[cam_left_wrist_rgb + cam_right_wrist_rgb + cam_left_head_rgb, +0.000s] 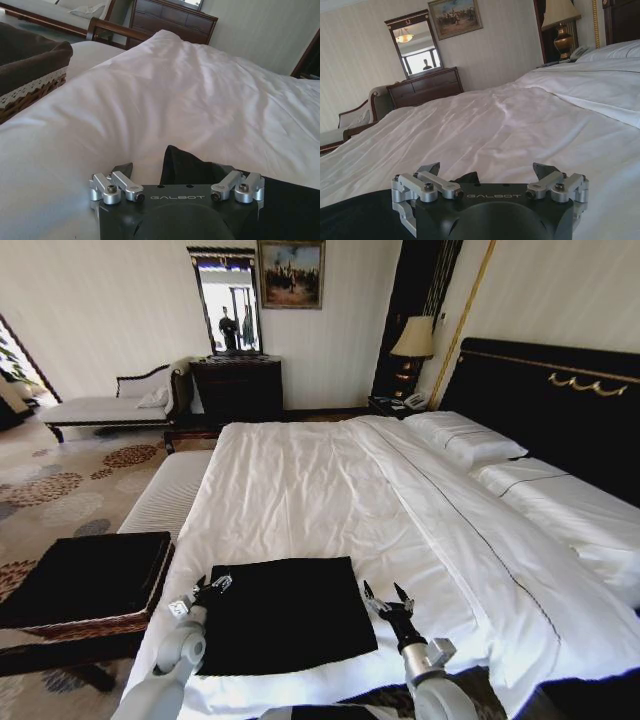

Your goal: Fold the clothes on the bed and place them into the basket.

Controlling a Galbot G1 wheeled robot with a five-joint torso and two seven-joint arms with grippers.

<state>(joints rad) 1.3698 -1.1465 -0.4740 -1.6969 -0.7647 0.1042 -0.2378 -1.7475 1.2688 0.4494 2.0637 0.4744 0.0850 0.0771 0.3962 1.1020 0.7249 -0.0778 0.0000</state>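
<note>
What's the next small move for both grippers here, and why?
Probably lower both onto the shirt's far corners and close. The black T-shirt lies flat near the foot of the bed; the left gripper and right gripper are open at those corners, holding nothing. The basket waits to the left.

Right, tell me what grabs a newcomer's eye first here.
The black T-shirt lying flat near the foot edge of the big white bed stands out most. The left tool sits at its left edge and the right tool just off its right edge, both open. The basket stands left of the bed.
</note>
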